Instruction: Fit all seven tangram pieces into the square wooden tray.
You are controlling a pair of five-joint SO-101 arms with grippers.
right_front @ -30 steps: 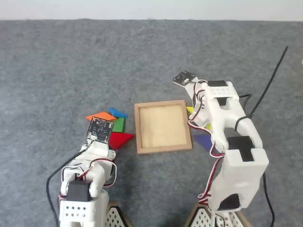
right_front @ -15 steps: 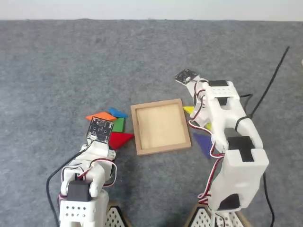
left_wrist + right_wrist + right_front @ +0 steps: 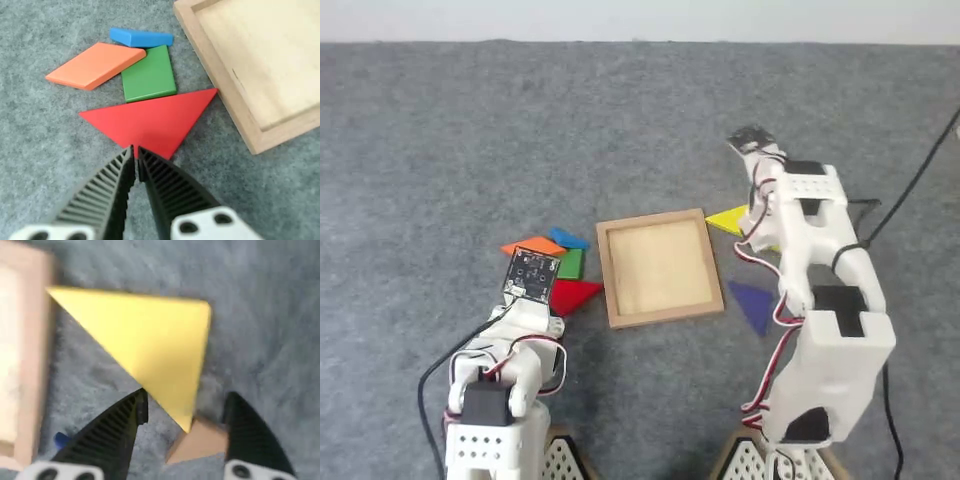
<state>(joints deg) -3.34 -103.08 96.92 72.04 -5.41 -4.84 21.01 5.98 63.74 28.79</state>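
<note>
Quick status from my end. The wooden tray [image 3: 603,275] sits mid-carpet [image 3: 440,130] with all the visible pieces lying on the carpet outside it.

Off at its 9 o'clock there's a little cluster: the red triangle [image 3: 150,122] is nearest me, one corner almost touching the tray's rim. The green square [image 3: 149,74] is just beyond its long edge. The orange parallelogram [image 3: 95,65] and the blue piece [image 3: 141,37] sit farther out, both right against the green one.

The left gripper [image 3: 135,150] has its jaws pressed together with nothing between them, tips right at the red triangle's near corner. I can't tell whether it's touching or just hovering.

Over on the other side, the yellow triangle [image 3: 150,335] lies at about 2 o'clock from the tray, one corner close to the rim. The purple triangle [image 3: 752,303] is at roughly 4 o'clock, a bit apart from the tray.

The right gripper [image 3: 186,405] is partly open, holding nothing, with the yellow triangle's sharp corner poking in between its fingers. There's a tan piece [image 3: 200,442] right at that corner, but I can't make out its shape.
</note>
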